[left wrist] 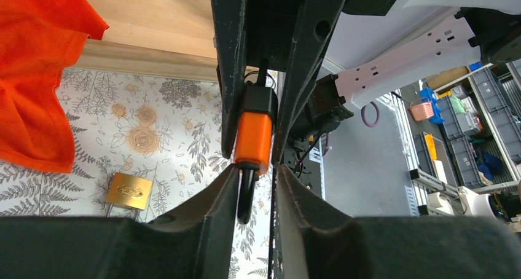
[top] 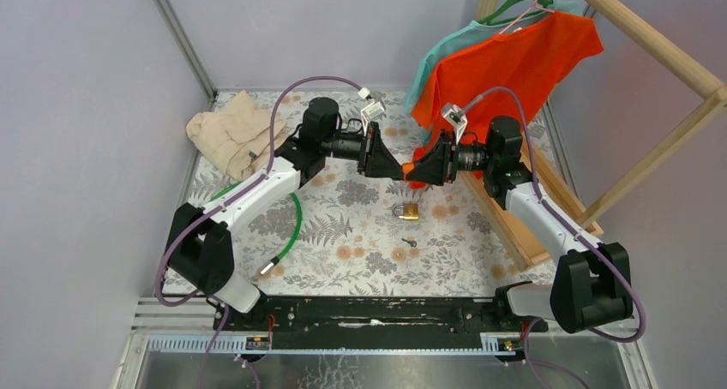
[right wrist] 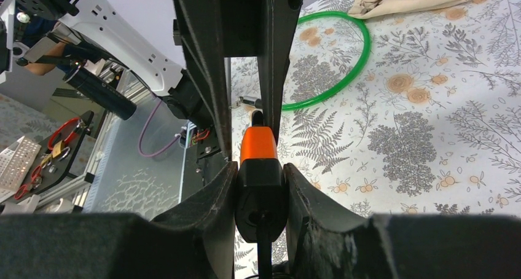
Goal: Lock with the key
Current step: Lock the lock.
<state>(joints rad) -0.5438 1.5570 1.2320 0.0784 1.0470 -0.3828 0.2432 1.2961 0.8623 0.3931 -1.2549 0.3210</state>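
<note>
Counter (top: 360, 265) under floral cloth, grey walls, orange shirt (top: 514, 59) hung at rear right. Top view: both arms meet tip to tip above the counter. Brass padlock (top: 406, 211) lies below and clear of both jaws; key (top: 410, 242) near it on the bases' side, apart, seen in this view only. Wrist views add an orange-and-black piece (right wrist: 260, 153) between the tips. Right jaws clenched on its black end. Left jaws narrow around its thin tip; grip cannot be told.
</note>
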